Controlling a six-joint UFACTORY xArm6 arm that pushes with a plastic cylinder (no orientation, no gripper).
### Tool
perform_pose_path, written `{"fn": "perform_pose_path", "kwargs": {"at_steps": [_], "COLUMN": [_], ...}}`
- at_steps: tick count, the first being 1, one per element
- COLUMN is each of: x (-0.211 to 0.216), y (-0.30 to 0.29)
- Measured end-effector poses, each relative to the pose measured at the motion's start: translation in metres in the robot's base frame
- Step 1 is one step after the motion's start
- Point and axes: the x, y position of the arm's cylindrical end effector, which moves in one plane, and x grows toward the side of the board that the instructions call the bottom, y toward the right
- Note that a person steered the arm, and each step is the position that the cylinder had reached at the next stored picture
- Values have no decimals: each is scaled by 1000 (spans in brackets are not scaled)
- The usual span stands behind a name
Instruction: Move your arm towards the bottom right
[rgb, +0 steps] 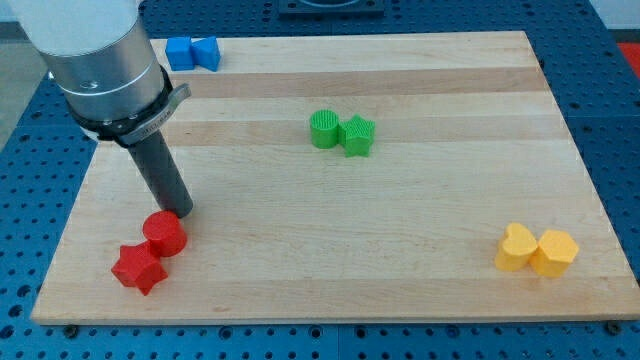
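Note:
My tip (179, 212) rests on the wooden board (400, 270) at the view's lower left, just above the red cylinder (165, 235) and close to touching it. A red star (138, 268) lies against the cylinder on its lower left. A green cylinder (324, 129) and a green star (358, 136) sit side by side above the board's middle. A yellow heart and a yellow hexagon sit together at the view's lower right. Two blue blocks (180, 52) (207, 53) sit together at the top left edge.
The arm's grey body (100, 60) rises over the board's top left corner and hides part of it. A blue perforated table (20, 200) surrounds the board.

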Motion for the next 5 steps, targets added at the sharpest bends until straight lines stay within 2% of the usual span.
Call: {"fn": "perform_pose_path", "kwargs": {"at_steps": [1,3,4,5], "x": [-3,-21,11,43], "y": [-1,-89,-117,-115]}}
